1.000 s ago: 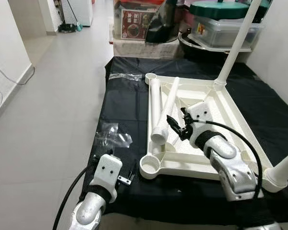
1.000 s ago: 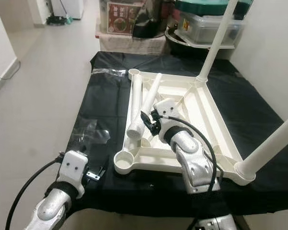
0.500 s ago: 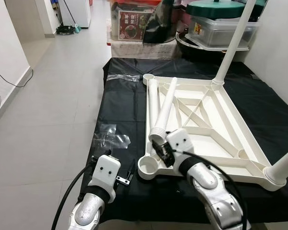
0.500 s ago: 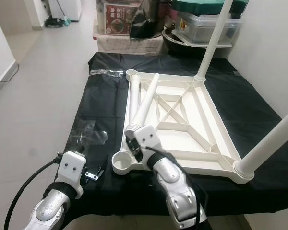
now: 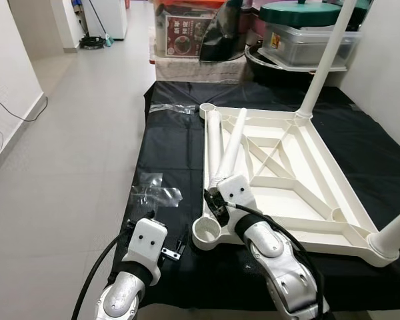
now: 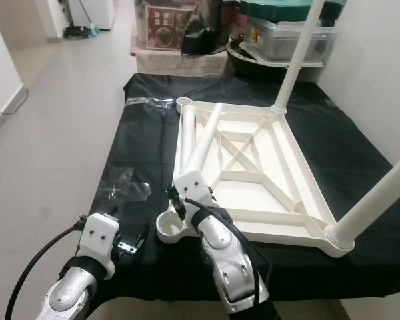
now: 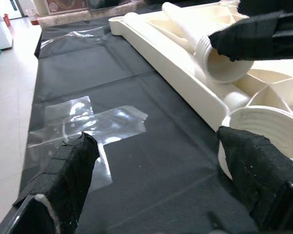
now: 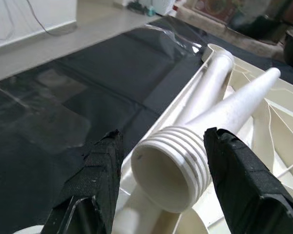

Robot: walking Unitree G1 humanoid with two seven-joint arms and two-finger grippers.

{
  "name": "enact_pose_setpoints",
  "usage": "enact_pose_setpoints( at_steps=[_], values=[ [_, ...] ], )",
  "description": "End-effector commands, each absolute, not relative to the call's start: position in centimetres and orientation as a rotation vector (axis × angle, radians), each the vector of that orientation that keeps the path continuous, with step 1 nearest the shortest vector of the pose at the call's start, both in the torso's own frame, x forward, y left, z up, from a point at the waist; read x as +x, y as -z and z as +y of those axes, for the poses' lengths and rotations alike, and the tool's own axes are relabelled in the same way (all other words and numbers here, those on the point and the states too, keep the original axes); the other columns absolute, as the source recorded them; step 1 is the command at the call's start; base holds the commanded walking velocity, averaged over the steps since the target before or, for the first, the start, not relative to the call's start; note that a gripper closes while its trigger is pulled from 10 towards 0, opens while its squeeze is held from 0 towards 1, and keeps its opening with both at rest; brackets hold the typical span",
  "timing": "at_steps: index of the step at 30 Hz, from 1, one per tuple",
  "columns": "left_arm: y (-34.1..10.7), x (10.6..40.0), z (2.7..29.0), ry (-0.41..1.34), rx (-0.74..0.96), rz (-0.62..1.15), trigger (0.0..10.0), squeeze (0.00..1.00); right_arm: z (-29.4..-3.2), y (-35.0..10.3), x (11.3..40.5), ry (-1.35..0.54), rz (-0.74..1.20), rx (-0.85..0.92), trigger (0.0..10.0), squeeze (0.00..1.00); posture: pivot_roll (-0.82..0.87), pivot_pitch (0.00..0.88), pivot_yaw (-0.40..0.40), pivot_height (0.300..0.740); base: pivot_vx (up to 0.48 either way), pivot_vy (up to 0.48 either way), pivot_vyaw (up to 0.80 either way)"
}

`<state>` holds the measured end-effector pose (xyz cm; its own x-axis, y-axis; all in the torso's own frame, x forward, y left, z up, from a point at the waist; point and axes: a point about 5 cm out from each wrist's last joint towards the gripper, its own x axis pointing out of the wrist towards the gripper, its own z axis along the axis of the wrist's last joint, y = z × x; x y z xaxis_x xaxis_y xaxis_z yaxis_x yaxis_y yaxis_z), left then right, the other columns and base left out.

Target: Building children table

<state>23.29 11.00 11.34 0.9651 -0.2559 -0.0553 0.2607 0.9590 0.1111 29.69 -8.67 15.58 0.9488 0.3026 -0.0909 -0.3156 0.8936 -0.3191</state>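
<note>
The right gripper has shifted a little over the upturned tabletop to the loose leg's threaded end, jaws wide astride it, not yet closed. The left gripper hovers wide open near the empty corner socket.

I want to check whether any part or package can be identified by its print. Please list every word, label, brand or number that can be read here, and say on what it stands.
Red printed box behind the black mat: it carries white writing and a round picture, too small and blurred to read.
Orange sticker on the clear storage box: too small to read.
White table top, its loose leg and both grippers: no text to be seen.
</note>
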Motion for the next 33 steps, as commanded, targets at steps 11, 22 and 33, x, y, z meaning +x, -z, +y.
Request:
enact_pose_setpoints(
  at_steps=[11,22,33],
  values=[
    [-11.3,23.1,10.9,0.270,0.113,0.043,10.0,0.00,-9.4,-14.5,30.7,-0.259,0.087,-0.394,10.0,0.00,0.05,0.082,-0.084,0.740,0.000,0.000,0.00],
    [-11.3,23.0,10.8,0.273,0.112,0.042,10.0,0.00,-10.3,-14.0,31.5,-0.212,0.112,-0.451,10.0,0.00,0.05,0.085,-0.083,0.740,0.000,0.000,0.00],
    [-11.4,23.0,10.7,0.273,0.108,0.041,10.0,0.00,-10.2,-14.0,32.7,-0.157,0.106,-0.453,10.0,0.00,0.05,0.089,-0.089,0.740,0.000,0.000,0.00]
  ],
)
